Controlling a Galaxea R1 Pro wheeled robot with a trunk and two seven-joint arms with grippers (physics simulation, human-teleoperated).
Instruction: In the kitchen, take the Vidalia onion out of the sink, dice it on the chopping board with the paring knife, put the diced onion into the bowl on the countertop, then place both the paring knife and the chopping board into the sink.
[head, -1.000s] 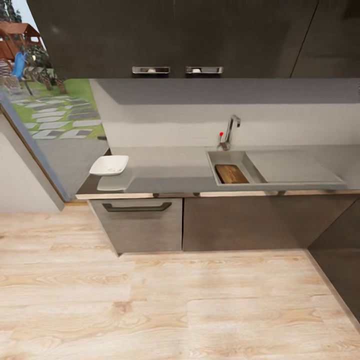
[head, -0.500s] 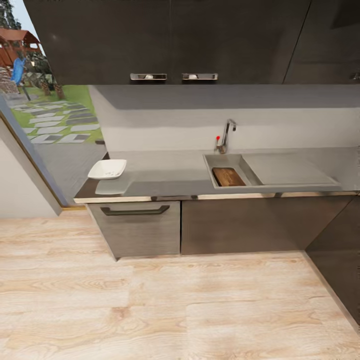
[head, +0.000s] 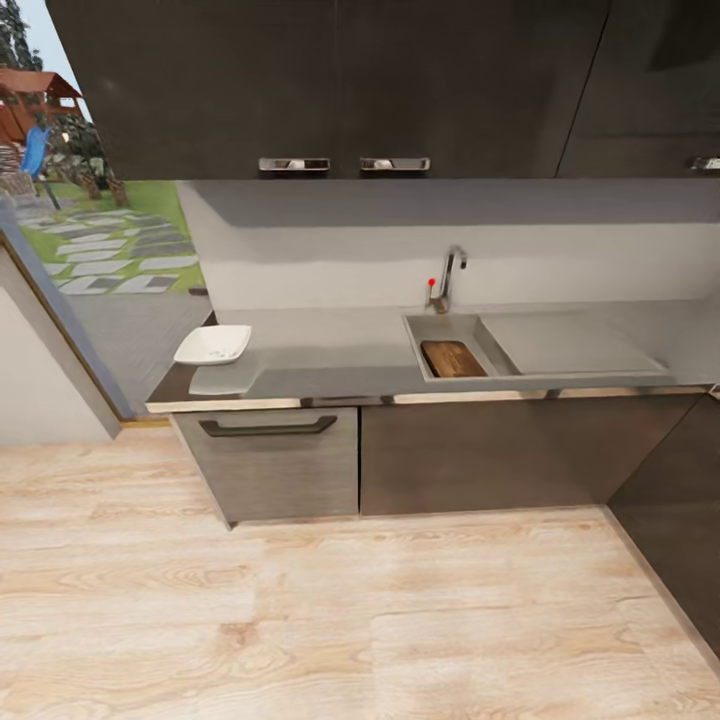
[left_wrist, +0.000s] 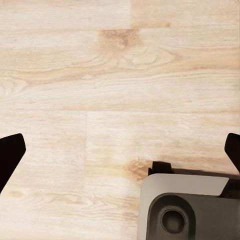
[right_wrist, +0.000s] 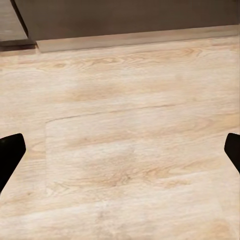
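The grey sink (head: 447, 327) is set into the countertop (head: 330, 352), with its chrome tap (head: 450, 272) and red knob behind. A brown chopping board (head: 452, 358) lies inside the basin. The white bowl (head: 213, 344) stands at the countertop's left end. The diced Vidalia onion is in the bowl, and the paring knife is out of view. My left gripper (left_wrist: 120, 150) is open, its dark fingertips (left_wrist: 10, 152) wide apart over the wood floor. My right gripper (right_wrist: 120, 150) is open too, with fingertips (right_wrist: 11, 150) spread above the floor.
Glossy black upper cabinets (head: 330, 80) hang over the counter. Dark lower cabinets (head: 470, 450) and a drawer with a handle (head: 268, 428) stand below it. Pale wood floor (head: 330, 610) lies between me and the counter. A grey part of my base (left_wrist: 190, 210) sits under the left gripper.
The whole head view has drawn back from the counter and shifted slightly; the things on the counter stay where they were.
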